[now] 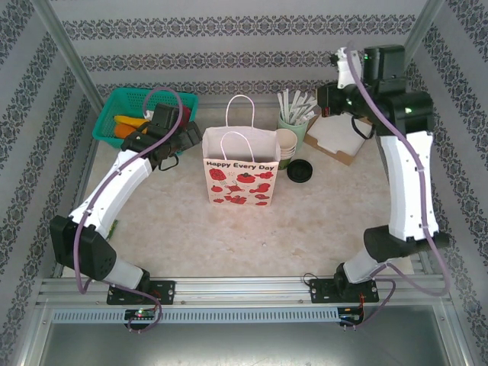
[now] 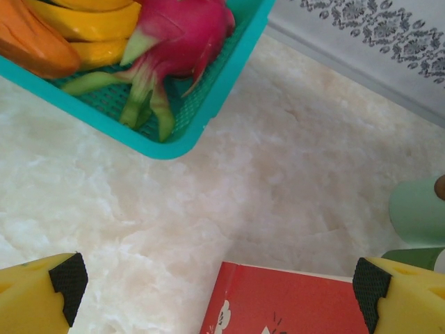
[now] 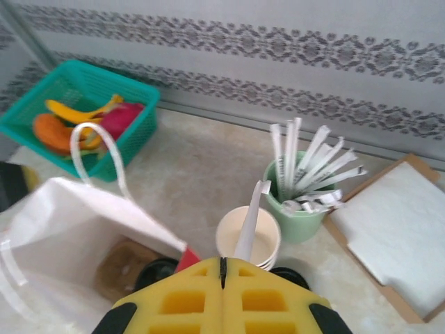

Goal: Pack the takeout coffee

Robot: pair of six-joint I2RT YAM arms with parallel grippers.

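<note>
Task not complete. The takeout coffee stands inside the paper bag. Left end effector is open at the bag's left side. Right end effector is closed, empty of the cup. Bagging the straw remains.

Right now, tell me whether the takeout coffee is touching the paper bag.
Touching. The right wrist view shows the takeout coffee inside the paper bag.
</note>
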